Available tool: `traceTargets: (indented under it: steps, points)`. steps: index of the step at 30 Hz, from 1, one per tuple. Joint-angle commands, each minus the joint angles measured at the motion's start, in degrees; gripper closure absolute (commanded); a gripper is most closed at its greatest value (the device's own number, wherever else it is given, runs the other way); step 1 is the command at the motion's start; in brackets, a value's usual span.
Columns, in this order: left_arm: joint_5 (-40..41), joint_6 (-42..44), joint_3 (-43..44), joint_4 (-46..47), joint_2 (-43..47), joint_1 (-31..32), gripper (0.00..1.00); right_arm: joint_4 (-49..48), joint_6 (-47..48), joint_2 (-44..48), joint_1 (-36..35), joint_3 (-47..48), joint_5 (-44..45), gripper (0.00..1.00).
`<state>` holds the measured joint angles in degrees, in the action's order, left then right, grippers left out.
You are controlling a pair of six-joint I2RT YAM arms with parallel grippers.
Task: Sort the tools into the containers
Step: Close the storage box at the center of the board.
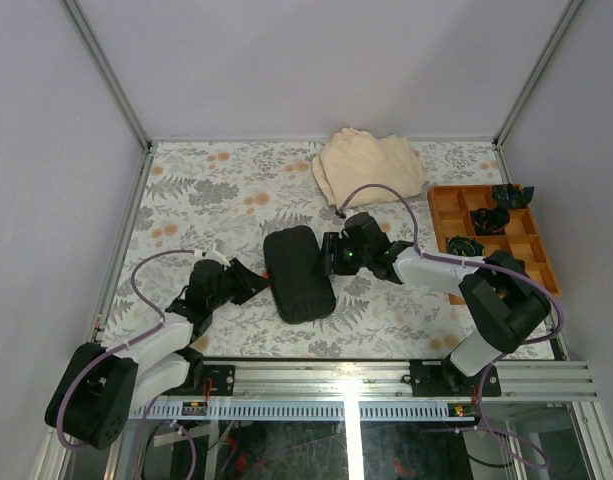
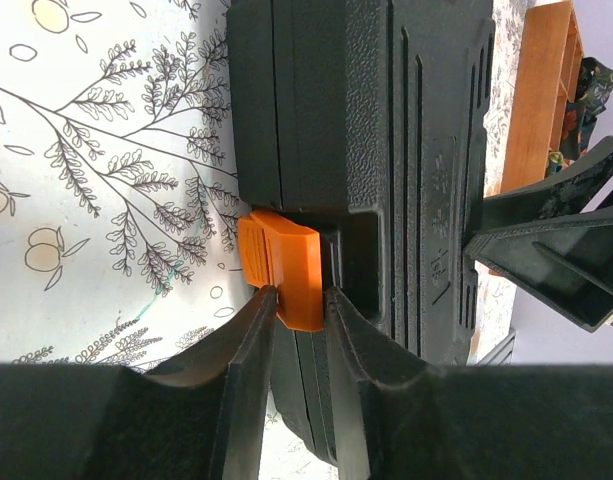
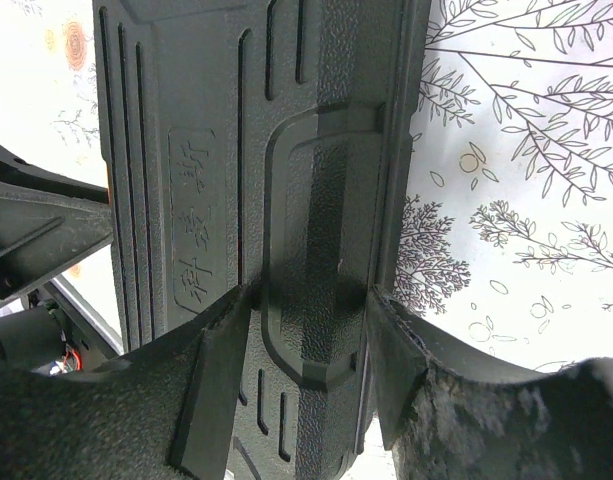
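The black tool case [image 1: 298, 272] lies closed on the floral table, its two halves together. My left gripper [image 1: 254, 283] is at the case's left edge, partly open around the small orange latch [image 2: 286, 262]; in the left wrist view the gripper [image 2: 301, 296] has one fingertip on each side of the latch. From the right, my right gripper [image 1: 328, 255] is shut on the case's other edge; the right wrist view shows this gripper [image 3: 311, 300] with its fingers pressed on either side of a raised ridge of the case [image 3: 286, 150]. No tools are in view.
A beige folded cloth [image 1: 368, 168] lies at the back of the table. A wooden compartment tray [image 1: 531, 250] at the right edge holds a few small dark items [image 1: 489, 219]. Metal frame posts and purple walls close in the table.
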<state>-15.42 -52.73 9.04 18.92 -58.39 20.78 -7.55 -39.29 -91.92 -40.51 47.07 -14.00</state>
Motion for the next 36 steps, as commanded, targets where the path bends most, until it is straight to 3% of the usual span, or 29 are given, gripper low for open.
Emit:
traceTargets:
  steps: [1, 13, 25, 36]
  points:
    - [-2.36, -1.19, -0.94, 4.0, 1.42, -0.59, 0.74, 3.95, 0.79, -2.34, -1.94, 0.61, -2.44, 0.45]
    - [-2.9, -0.88, -1.3, 1.8, 4.0, -3.01, 0.74, 4.2, 0.88, -2.77, -2.02, 1.09, -2.61, 0.45]
    - [1.29, 2.26, -0.86, -6.11, 6.37, -3.29, 0.72, 4.21, 0.8, -3.07, -2.29, 1.36, -2.61, 0.45]
    - [1.17, 2.2, -0.93, -5.23, 5.74, -3.55, 0.73, 4.39, 0.99, -3.08, -2.31, 1.36, -2.52, 0.45]
